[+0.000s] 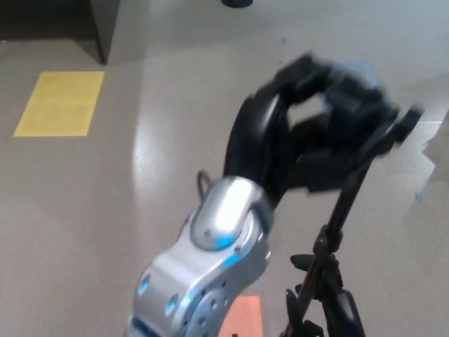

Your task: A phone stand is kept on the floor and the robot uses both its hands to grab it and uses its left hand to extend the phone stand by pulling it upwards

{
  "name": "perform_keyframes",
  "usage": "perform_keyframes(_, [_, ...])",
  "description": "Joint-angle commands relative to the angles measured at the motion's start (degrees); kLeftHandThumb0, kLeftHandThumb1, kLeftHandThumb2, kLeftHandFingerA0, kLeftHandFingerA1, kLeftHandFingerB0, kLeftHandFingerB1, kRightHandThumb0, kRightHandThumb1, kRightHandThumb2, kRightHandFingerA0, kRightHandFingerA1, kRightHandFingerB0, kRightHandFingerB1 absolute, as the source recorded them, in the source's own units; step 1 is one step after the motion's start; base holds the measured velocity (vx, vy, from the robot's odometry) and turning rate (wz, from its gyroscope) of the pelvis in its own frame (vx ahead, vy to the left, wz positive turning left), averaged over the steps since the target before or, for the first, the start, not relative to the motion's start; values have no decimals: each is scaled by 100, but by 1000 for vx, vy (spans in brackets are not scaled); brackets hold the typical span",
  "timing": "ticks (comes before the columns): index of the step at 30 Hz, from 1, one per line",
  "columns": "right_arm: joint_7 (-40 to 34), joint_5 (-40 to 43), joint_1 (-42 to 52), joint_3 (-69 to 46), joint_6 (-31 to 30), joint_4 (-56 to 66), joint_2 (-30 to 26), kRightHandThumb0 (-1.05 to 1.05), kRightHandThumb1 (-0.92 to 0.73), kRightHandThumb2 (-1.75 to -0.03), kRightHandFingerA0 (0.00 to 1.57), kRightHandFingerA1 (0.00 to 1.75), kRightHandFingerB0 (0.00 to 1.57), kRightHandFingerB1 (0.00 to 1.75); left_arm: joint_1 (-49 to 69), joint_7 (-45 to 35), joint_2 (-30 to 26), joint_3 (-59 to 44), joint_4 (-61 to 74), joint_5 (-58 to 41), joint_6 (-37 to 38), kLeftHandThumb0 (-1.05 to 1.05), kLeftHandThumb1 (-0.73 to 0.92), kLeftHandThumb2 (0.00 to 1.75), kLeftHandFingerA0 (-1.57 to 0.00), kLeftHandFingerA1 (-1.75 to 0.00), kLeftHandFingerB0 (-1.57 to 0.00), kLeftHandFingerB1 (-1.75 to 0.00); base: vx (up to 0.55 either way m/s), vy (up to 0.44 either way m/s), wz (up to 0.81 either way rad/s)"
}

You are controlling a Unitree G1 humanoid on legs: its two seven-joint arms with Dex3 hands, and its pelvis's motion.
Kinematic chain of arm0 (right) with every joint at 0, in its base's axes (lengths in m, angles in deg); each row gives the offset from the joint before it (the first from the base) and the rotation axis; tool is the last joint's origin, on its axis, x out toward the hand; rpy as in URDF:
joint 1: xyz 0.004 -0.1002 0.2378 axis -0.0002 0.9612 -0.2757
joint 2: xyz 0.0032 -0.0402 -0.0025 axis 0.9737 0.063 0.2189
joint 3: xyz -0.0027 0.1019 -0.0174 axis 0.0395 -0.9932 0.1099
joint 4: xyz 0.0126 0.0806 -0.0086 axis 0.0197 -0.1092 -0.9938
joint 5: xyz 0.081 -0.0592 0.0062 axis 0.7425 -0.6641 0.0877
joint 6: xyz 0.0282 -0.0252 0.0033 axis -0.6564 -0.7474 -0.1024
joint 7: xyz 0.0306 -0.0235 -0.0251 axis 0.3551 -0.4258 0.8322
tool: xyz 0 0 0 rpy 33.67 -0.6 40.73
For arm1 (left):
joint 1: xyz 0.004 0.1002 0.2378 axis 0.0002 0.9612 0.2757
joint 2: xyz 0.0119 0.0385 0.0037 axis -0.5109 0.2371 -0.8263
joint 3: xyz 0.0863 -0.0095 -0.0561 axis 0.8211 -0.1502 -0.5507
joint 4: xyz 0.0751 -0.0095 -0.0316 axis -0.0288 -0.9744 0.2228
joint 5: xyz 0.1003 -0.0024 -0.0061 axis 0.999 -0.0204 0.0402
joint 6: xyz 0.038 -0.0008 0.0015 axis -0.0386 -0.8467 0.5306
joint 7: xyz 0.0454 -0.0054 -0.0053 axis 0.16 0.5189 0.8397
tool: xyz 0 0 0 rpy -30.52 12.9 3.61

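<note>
The phone stand (347, 203) is a thin black pole that rises tilted from the bottom of the head view up to the right. My left hand (323, 130) is raised high and blurred, shut on the stand's top end, with the silver left forearm (210, 260) filling the lower middle. Near the bottom edge, my right hand (335, 309) is closed around the stand's lower section. The stand's feet are hidden below the picture.
On the grey floor lie a yellow rectangle (59, 103) at the left and an orange patch (242, 316) at the bottom. A dark cabinet corner (105, 28) stands at the top left and a black round base (237, 3) at the top.
</note>
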Motion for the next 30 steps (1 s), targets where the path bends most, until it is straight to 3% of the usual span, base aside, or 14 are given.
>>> perform_keyframes(1, [-127,178,6,-136,74,-268,-172,-105,-74,-122,136,135,114,126,-2099,731,1541,-911,494,-917,-361,-11,36,93,-104,-175,-77,-175,0,0,0])
perform_keyframes(3, [-119,196,-13,-151,112,-301,-165,-105,-74,-122,135,135,114,126,-2550,794,1462,-1130,422,-1040,-358,-12,37,95,-103,-175,-76,-175,0,0,0])
perform_keyframes(4, [-162,142,-31,-124,-7,-299,-184,-105,-74,-124,135,136,120,131,-3119,941,1336,-1390,314,-1134,-389,-20,37,98,-134,-151,-103,-136,0,0,0])
perform_keyframes(6, [-192,118,-45,-114,-2,-307,-197,-105,-92,-76,121,134,111,134,-3555,1011,1194,-1604,188,-1261,-365,-18,36,99,-134,-150,-101,-134,0,0,0])
perform_keyframes(7, [-267,76,-62,-96,10,-326,-200,-103,-73,-120,125,131,112,126,-3858,1018,1083,-1749,68,-1379,-307,-18,37,100,-136,-153,-103,-136,0,0,0])
perform_keyframes(9, [-268,86,-52,-101,14,-324,-185,-105,-72,-104,125,132,119,130,-4203,993,903,-1901,-70,-1520,-280,-15,42,93,-102,-175,-67,-175,0,0,0])
perform_keyframes(11, [-265,119,-39,-120,35,-313,-151,-99,-69,-120,138,138,118,126,-4701,1092,693,-2141,-305,-1712,-239,-13,41,92,-102,-175,-67,-175,0,0,0])
perform_keyframes(12, [-274,131,-35,-127,67,-324,-128,-105,-75,-122,138,139,113,124,-5140,1107,451,-2304,-541,-1759,-224,-23,36,96,-132,-148,-103,-134,0,0,0])
perform_keyframes(13, [-234,161,-34,-144,61,-330,-122,-98,-69,-119,140,137,117,124,-5380,1027,286,-2385,-720,-1801,-169,-15,44,91,-101,-175,-64,-175,0,0,0])
perform_keyframes(17, [-318,103,-25,-112,-17,-359,-113,-105,-75,-122,148,141,112,124,-6150,1082,-57,-2744,-1343,-2136,-36,-13,40,97,-99,-175,-53,-175,0,0,0])
perform_keyframes(18, [-282,146,6,-136,-16,-340,-93,-105,-74,-122,148,140,113,123,-6506,1119,-214,-2886,-1658,-2193,21,-13,40,99,-98,-175,-21,-72,0,0,0])
perform_keyframes(22, [-196,215,33,-170,28,-350,-81,-105,-74,-122,149,141,114,123,-7111,1095,-520,-3109,-2275,-2233,135,-15,41,98,-102,-175,-44,-117,0,0,0])
perform_keyframes(23, [-191,222,24,-177,20,-359,-83,-105,-74,-121,146,139,112,122,-7215,1108,-545,-3170,-2385,-2282,169,-13,39,103,-101,-175,-37,-167,0,0,0])
perform_keyframes(30, [-126,260,-13,-203,0,-363,-105,-105,-73,-121,145,138,112,123,-7641,992,-751,-3310,-2753,-2185,154,-17,40,100,-99,-175,-41,-124,0,0,0])
